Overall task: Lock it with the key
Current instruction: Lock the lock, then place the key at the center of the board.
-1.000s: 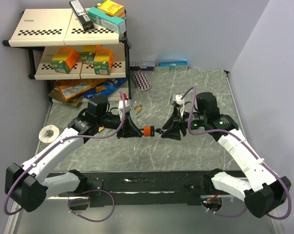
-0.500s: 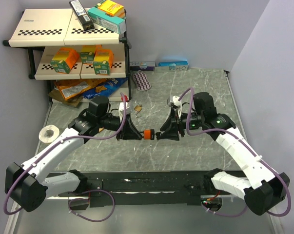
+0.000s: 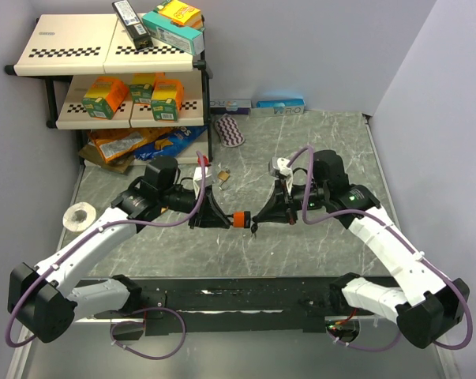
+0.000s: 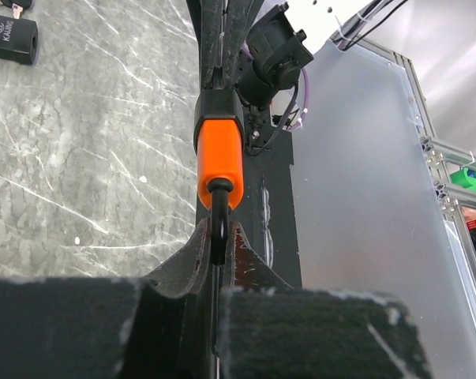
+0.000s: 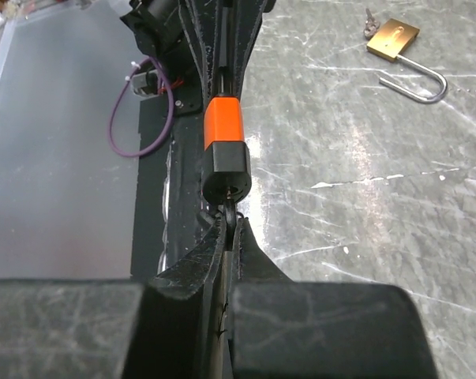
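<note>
Since a second ago the right jaws have slid toward nine o'clock and closed; they now clench the key [image 5: 230,216], which sits in the black end of the orange padlock [image 3: 240,218]. The left jaws are clenched on the padlock's shackle [image 4: 218,229], reaching in from nine o'clock, while the right arm comes in from three o'clock. The padlock lies level between them over the middle of the counter [image 3: 324,142], orange body toward nine, black keyway end toward three. At nine o'clock, by the counter's edge, lies a tape roll [image 3: 80,215]. Toward eleven o'clock from the orange padlock lies a brass padlock [image 5: 393,39] with its shackle swung open. Farther on, a dark patterned pouch [image 3: 230,130] lies beside the shelf rack [image 3: 103,51], which fills the far ten-o'clock corner, stacked with boxes.
</note>
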{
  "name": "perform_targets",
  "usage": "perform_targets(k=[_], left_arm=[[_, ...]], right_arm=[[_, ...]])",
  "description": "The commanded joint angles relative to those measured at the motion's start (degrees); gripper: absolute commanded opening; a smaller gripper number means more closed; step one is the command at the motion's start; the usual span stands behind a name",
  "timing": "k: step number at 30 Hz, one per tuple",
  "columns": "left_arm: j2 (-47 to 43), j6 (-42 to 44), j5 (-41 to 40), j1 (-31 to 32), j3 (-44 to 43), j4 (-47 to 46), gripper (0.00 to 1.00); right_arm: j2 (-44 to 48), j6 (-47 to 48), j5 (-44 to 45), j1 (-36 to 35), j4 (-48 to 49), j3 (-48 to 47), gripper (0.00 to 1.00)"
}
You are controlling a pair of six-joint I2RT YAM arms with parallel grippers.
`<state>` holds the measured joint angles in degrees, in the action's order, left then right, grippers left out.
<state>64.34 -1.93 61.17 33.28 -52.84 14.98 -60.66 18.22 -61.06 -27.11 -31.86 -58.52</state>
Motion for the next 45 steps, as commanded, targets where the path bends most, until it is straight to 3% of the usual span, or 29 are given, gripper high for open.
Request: perform_targets(k=[1,9,14,19,32,45], left_arm=[[-1.05,1.32,2.73,-1.54,-2.53,-1.36,0.01],[-0.27,12.65,3.08,-8.48,-3.85,7.25,0.01],[0.62,11.79,2.64,-9.63,-3.59,6.03,0.01],[0.26,9.76,1.24,-9.63,-1.40,2.60,0.01],[-0.44,14.59,-0.43,-9.55,0.54,5.93,0.01],[-0.09,14.94,-0.43,-9.37,1.69,5.49,0.01]], right_arm=[[1.78,4.10,-0.55,1.97,-2.68,-0.37,0.00],[-0.59,6.83,-1.87,15.06,-8.48,0.78,0.00],[-6.56,2.10,7.60,19.55,-4.71,2.01,0.00],[-14.74,-0.81,18.24,21.13,1.34,2.89,0.00],[-33.45,-5.21,22.91,22.98,3.91,-1.94,0.00],[-40.93,-3.45,31.52,23.95,2.42,-8.10,0.00]])
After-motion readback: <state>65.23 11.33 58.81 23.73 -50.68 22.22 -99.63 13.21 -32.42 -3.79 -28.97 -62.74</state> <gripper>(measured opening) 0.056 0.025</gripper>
